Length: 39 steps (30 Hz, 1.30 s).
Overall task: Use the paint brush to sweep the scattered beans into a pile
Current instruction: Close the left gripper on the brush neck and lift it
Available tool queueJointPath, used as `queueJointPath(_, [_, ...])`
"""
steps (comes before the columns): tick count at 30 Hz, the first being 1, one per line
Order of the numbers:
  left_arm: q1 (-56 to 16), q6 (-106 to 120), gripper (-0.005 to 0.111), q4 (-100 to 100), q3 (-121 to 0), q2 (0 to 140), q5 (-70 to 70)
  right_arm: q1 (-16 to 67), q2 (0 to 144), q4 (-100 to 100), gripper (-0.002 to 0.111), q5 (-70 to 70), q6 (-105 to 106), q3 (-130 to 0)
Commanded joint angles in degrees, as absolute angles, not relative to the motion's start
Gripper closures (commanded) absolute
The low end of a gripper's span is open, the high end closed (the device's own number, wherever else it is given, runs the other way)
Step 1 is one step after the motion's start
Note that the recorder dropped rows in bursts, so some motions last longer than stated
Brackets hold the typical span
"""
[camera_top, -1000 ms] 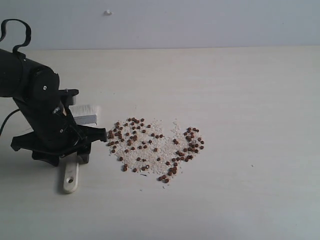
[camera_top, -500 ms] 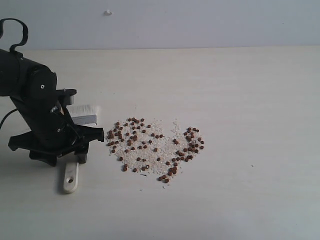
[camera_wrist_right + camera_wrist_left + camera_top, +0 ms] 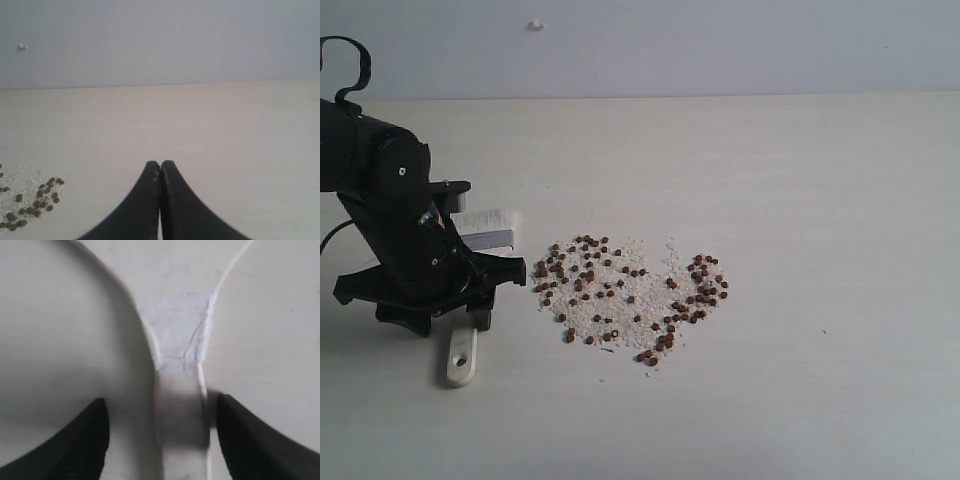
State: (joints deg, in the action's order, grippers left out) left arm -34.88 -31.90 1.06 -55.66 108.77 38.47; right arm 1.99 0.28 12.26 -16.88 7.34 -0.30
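1. While the left gripper (image 3: 162,440) hangs over the paint brush (image 3: 461,357) with its jaws apart astride the wooden handle, it should settle lower, then close squarely.
2. The brush lies flat on the surface (image 3: 800,180), just beside the scattered beans (image 3: 620,290); a firm grip should stop twisting.
3. The right gripper (image 3: 160,200), jaws together, hovers clear.

Exterior, right wrist: shared beans (image 3: 630,290)

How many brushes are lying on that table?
1. The paint brush lies left of the beans, its handle between the open fingers of the left end effector. The arm covers its middle and could hide something small.
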Motion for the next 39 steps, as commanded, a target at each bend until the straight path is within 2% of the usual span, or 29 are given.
queueJointPath(1, [-34.8, -31.5, 0.047, 0.8, -55.5, 108.8, 38.6, 2.0, 0.0, 12.1, 0.108, -16.6, 7.4, 0.0])
queueJointPath(22, [-34.6, -28.7, 0.048, 0.4, -58.8, 112.7, 39.8, 2.0, 0.0, 12.1, 0.108, -16.6, 7.4, 0.0])
queueJointPath(25, [-34.6, -28.7, 0.058, 0.4, -58.8, 112.7, 39.8, 2.0, 0.0, 12.1, 0.108, -16.6, 7.4, 0.0])
queueJointPath(28, [-34.6, -28.0, 0.081, 0.4, -58.8, 112.7, 39.8, 2.0, 0.0, 12.1, 0.108, -16.6, 7.4, 0.0])
queueJointPath(30, [-34.6, -26.4, 0.103, 0.4, -58.8, 112.7, 39.4, 2.0, 0.0, 12.1, 0.108, -16.6, 7.4, 0.0])
queueJointPath(31, [-34.6, -25.0, 0.106, 0.4, -58.8, 112.7, 38.9, 2.0, 0.0, 12.1, 0.108, -16.6, 7.4, 0.0])
queueJointPath(39, [-34.6, -21.8, 0.107, 0.9, -58.8, 112.7, 35.6, 2.0, 0.0, 12.1, 0.108, -16.6, 7.4, 0.0])
